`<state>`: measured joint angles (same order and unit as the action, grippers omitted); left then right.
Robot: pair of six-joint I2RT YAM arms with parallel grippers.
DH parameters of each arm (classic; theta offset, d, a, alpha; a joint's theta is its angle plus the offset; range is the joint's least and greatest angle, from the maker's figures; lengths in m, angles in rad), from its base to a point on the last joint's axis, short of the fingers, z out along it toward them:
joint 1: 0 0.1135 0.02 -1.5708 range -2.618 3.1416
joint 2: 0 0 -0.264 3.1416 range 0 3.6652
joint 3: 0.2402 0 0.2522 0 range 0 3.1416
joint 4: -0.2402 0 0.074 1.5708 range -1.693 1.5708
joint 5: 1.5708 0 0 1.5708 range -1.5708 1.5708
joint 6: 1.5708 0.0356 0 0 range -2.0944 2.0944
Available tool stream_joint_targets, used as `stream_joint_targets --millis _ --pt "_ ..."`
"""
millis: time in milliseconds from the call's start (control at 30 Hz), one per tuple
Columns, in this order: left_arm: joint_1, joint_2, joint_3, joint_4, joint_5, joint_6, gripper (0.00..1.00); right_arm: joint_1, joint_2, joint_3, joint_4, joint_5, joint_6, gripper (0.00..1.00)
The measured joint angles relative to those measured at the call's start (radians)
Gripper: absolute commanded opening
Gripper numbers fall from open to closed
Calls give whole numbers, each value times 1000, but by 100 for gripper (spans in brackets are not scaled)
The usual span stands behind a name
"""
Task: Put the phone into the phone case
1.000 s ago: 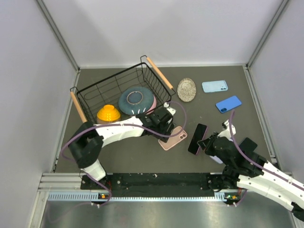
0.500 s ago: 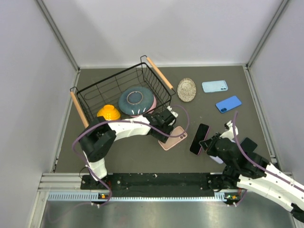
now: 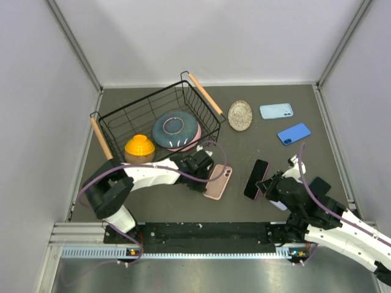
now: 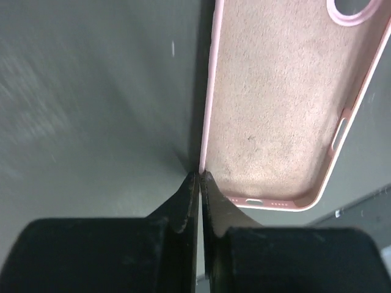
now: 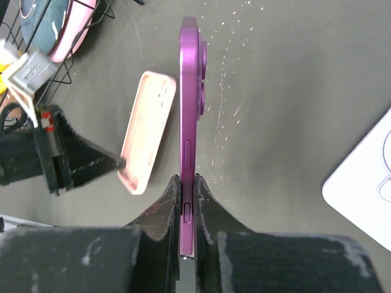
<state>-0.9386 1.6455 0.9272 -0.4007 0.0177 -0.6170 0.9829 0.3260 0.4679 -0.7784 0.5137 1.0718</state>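
Phone case (image 3: 218, 182) on dark tabletop (image 3: 269, 140); white walls (image 3: 214, 36) around.

Overhead, two close wrist views; shared case (image 3: 218, 182)

1. The basket (image 3: 205, 94) sits toward ten o'clock on the table (image 3: 171, 198). A plate (image 3: 176, 128) and a bowl (image 3: 139, 147) lie in it, the bowl at eight o'clock of the plate.
2. The case (image 3: 218, 181) lies just at five o'clock of the basket.
3. The phone (image 3: 256, 179), on edge, is at three o'clock of the case, near but apart.
4. A disc (image 3: 240, 115) lies at three o'clock of the basket. A far slab (image 3: 276, 110) and a near slab (image 3: 294, 133) lie at its three and four o'clock.
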Motion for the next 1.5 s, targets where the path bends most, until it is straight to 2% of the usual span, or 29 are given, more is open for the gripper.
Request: stream_joint_targets --millis 33,100,200,300,400,500,533,567,733,1033,1267,1500 --pt "-2 -22 -26 5 18 -29 14 0 4 0 1 -2 -3 0" --pt "-21 -74 -85 5 48 -97 27 0 13 0 2 -11 -10 0" --pt "-52 -144 -128 0 82 -170 55 0 27 0 11 -27 -23 0" --pt "-62 -214 -133 -2 98 -209 59 0 40 0 32 -43 -33 0" --pt "-56 -256 -125 -7 81 -219 50 0 64 -2 73 -63 -42 0" --pt "-25 -242 -99 -24 92 -201 25 0 105 -18 154 -93 -40 0" --pt "-9 -232 -89 -30 99 -189 6 0 128 -29 187 -109 -39 0" --pt "0 -227 -83 -33 97 -183 0 0 149 -37 211 -122 -34 0" --pt "28 -218 -58 -53 66 -129 0 0 292 -64 308 -185 37 0" --pt "44 -122 -55 -66 30 -87 0 0 411 -90 461 -263 154 0" --pt "44 -121 -122 19 107 -97 0 0 501 -90 512 -307 188 0" --pt "35 -122 -198 128 188 -152 0 -59 617 -88 578 -415 125 0"
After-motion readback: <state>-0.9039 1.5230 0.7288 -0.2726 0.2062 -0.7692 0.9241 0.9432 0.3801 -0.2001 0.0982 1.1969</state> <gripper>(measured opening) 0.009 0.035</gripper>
